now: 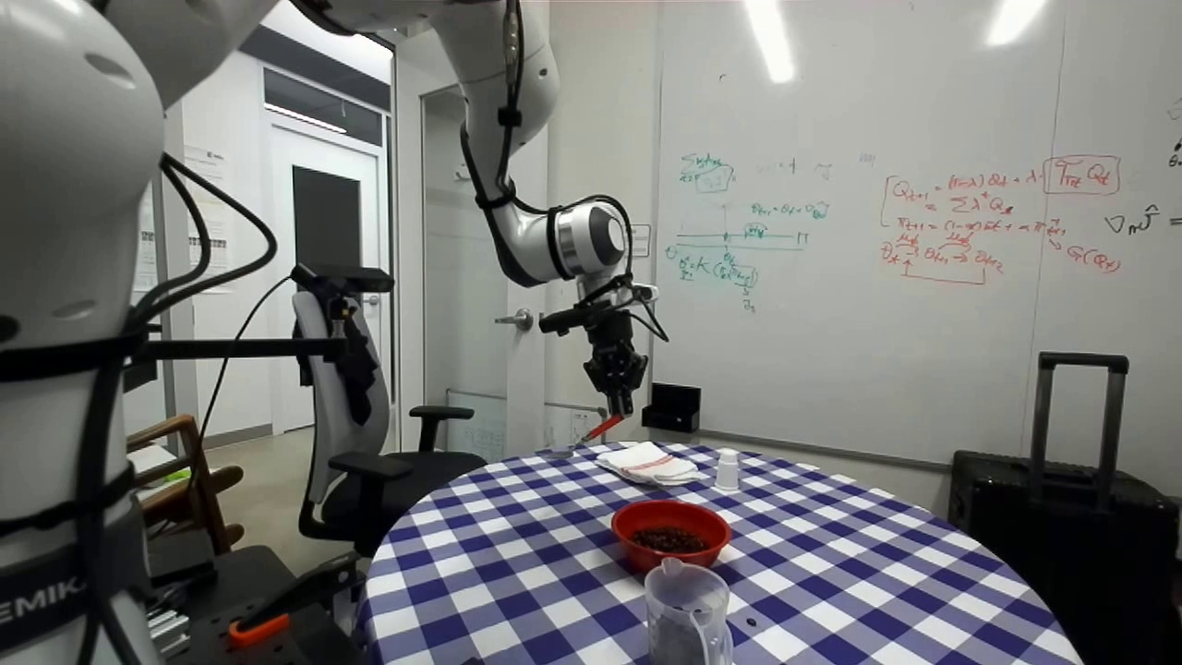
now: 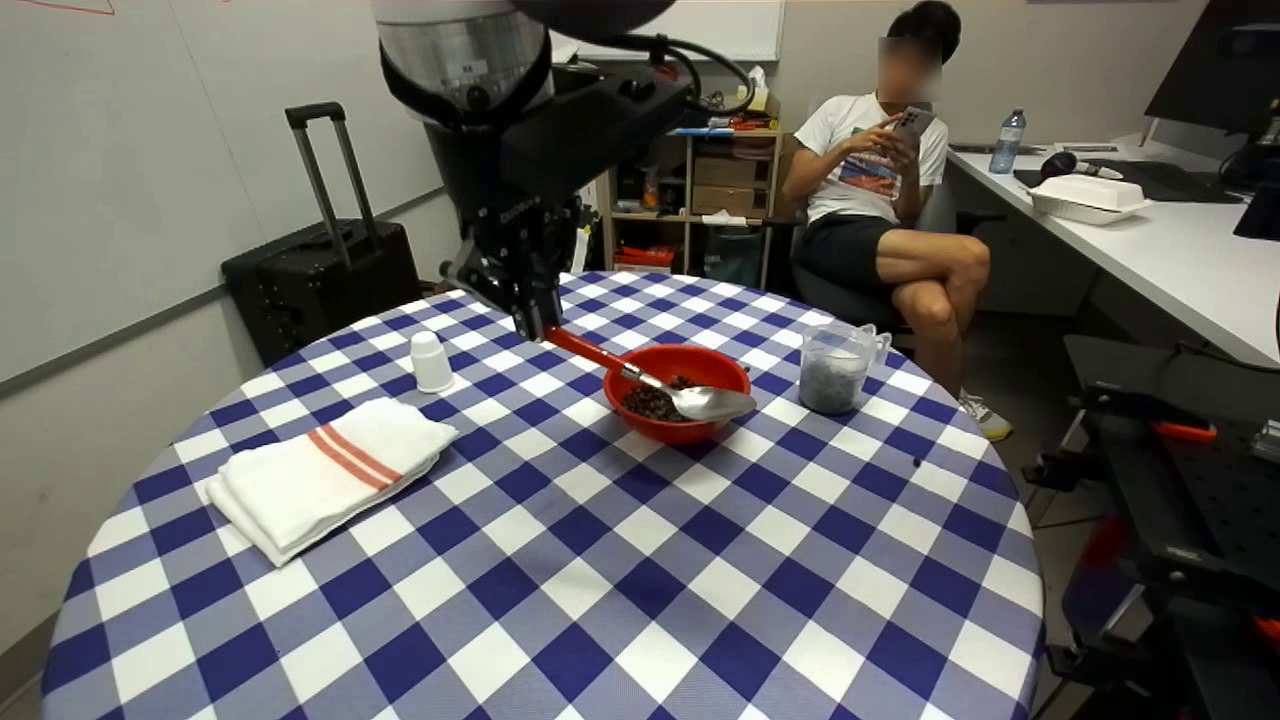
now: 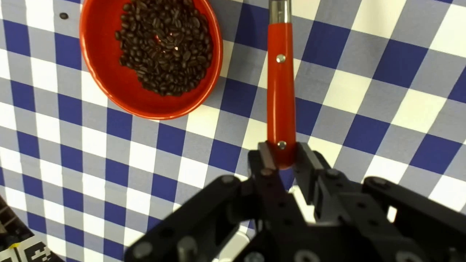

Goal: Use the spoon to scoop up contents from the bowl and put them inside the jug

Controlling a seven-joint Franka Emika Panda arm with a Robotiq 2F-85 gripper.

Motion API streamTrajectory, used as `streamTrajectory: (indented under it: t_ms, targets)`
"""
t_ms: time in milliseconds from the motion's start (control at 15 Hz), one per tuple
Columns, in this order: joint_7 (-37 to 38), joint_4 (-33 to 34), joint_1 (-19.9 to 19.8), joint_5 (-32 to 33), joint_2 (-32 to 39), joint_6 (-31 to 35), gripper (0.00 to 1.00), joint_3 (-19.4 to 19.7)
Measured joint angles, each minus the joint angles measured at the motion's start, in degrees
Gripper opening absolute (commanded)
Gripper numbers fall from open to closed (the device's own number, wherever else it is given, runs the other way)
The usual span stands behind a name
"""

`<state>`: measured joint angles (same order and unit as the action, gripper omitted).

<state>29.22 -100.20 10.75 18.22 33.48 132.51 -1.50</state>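
Gripper [image 3: 281, 155], wrist view: clamped on the spoon [image 3: 280, 91] by the butt of its red handle; fingers pressed to both sides, only the handle between.
Spoon, wrist view: handle plus start of metal neck; far end runs past top of frame. Handle sits beside the bowl [image 3: 100, 54], clear of its rim.
Bowl, wrist view: red, on blue-white checked tablecloth [image 3: 142, 156]; dark beans [image 3: 164, 54] heaped to one side. Clearest look at them.
Loose bean [image 3: 63, 15], wrist view: on the tablecloth, near the bowl.
Spoon [image 1: 605, 428], in an exterior view: up above the far part of the tablecloth, slanting down from gripper, well apart from bowl. Metal end small, hard to read.
Jug [image 1: 688, 610], same view: clear, upright, near the bowl and closest to camera; dark contents low down.
Whiteboard [image 1: 859, 203], same view: green and red writing, most of it visible only here.
Scoop [image 2: 712, 403], in an exterior view: whole metal end shows. Overlaps the bowl by line of sight; wrist view has the handle off to one side. Load on it unclear.
Towel [image 2: 320, 470], same view: white, folded, red stripes; white cup [image 2: 431, 362] near it, narrow end up.
Person [image 2: 870, 170], same view: seated beyond the tablecloth, phone [image 2: 912, 127] in hands; shown here alone.
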Motion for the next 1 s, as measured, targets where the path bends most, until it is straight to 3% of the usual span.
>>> streamTrajectory:
  t_ms: [1000]
  targets:
    - [-5.27, 15.97, -0.71, -10.02, 18.51, -0.57, 0.05, 1.19]
